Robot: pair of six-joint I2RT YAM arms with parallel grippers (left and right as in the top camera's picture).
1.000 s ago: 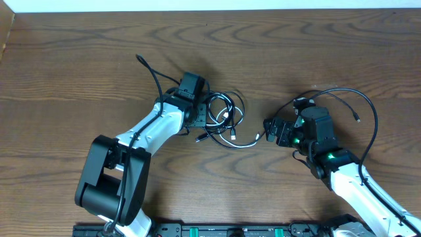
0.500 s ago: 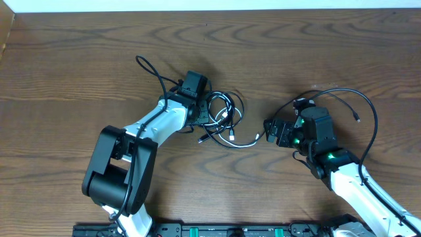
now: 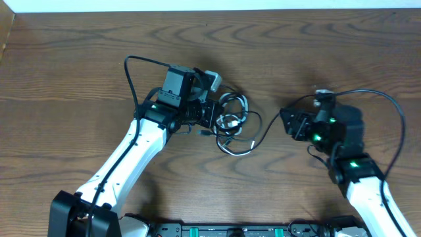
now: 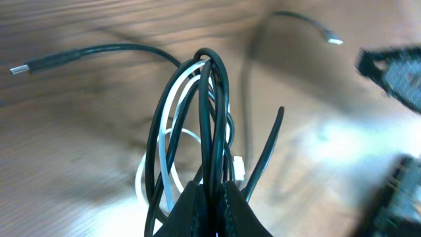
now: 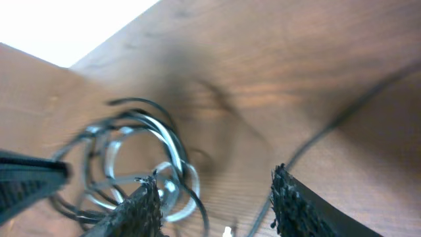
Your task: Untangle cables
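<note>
The cables [image 3: 234, 122] are a tangle of thin black loops with one white cord, at the middle of the table. My left gripper [image 3: 213, 113] is shut on several black loops at the tangle's left side. In the left wrist view the loops [image 4: 202, 112] rise out of the closed fingers [image 4: 212, 197], and two plug ends hang free. My right gripper [image 3: 288, 123] is to the right of the tangle, apart from it. In the right wrist view its fingers [image 5: 217, 204] are open. The tangle [image 5: 141, 155] lies ahead, and one thin black cable [image 5: 309, 141] runs between the fingers.
The wooden table [image 3: 79, 59] ends at a white strip along the far edge [image 3: 210, 5]. Thicker black robot cables arc over each arm, one at the left [image 3: 128, 72] and one at the right [image 3: 395, 108]. A black rail [image 3: 217, 230] runs along the front edge.
My left arm has swung so the gripper and the tangle sit a little further right and up. My right gripper has drawn back to the right, away from the tangle.
</note>
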